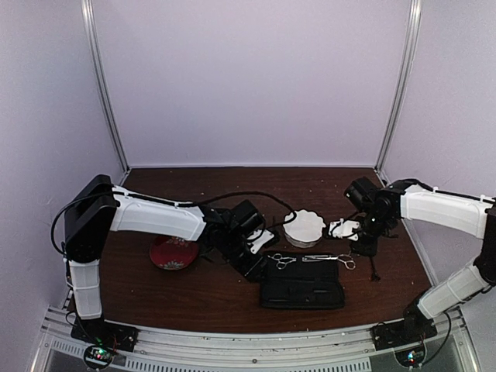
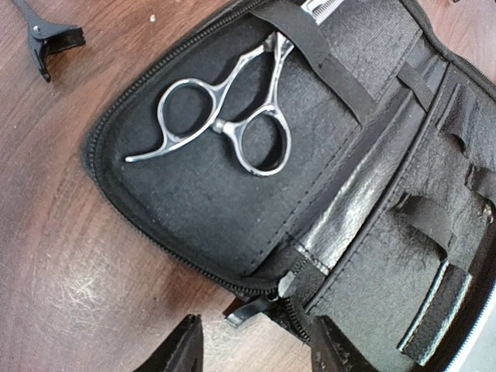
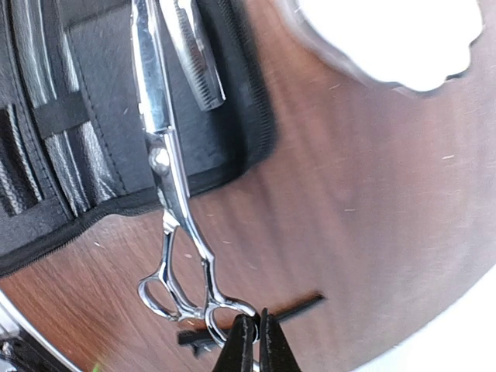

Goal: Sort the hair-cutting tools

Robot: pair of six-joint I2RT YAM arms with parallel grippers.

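1. Just ahead of the left end effector (image 2: 260,353), which gapes wide and holds nothing, the first scissors (image 2: 225,128) lie inside the open zip case (image 2: 194,232) with their blades under a strap. A black clip (image 2: 46,37) rests beyond on the surface (image 2: 70,271).
2. Right at the tips of the right end effector (image 3: 252,341), which is pressed fully closed, sits a finger ring of the second scissors (image 3: 174,225). A second clip (image 3: 298,304) lies underneath. The end effector pinches that ring. The steel looks stiff, light and slick, so a ring seems the safest hold.
3. From above, both arms flank the case, which both wrist views show.
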